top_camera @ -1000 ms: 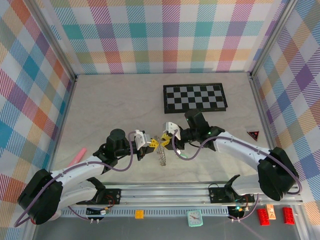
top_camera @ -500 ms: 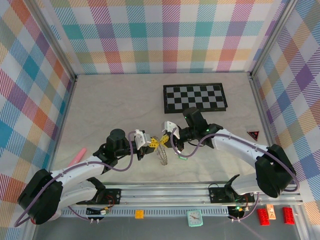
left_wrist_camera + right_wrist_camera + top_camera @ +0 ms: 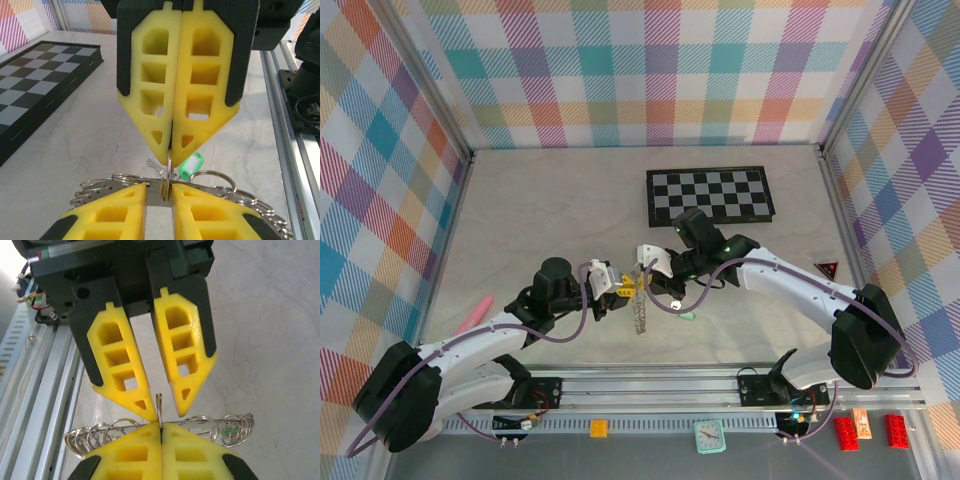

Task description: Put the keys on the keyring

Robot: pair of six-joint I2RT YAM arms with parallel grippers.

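Right gripper (image 3: 161,434) jaws clenched on single loop of keyring (image 3: 90,440), holding it clear of worktop (image 3: 550,210). Left gripper (image 3: 159,194) jaws parted, standing either side of same loop, no grip. Green-headed key (image 3: 191,166) lies on worktop below, just beyond ring; second key not made out. Step in hand, by appearance: steadying ring, threading not yet begun. Next move likely calls for left arm to close on held loop and right to let go.

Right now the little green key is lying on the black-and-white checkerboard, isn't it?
Not quite: the green key is lying on the bare table, well clear of the checkerboard. The left wrist view shows it.
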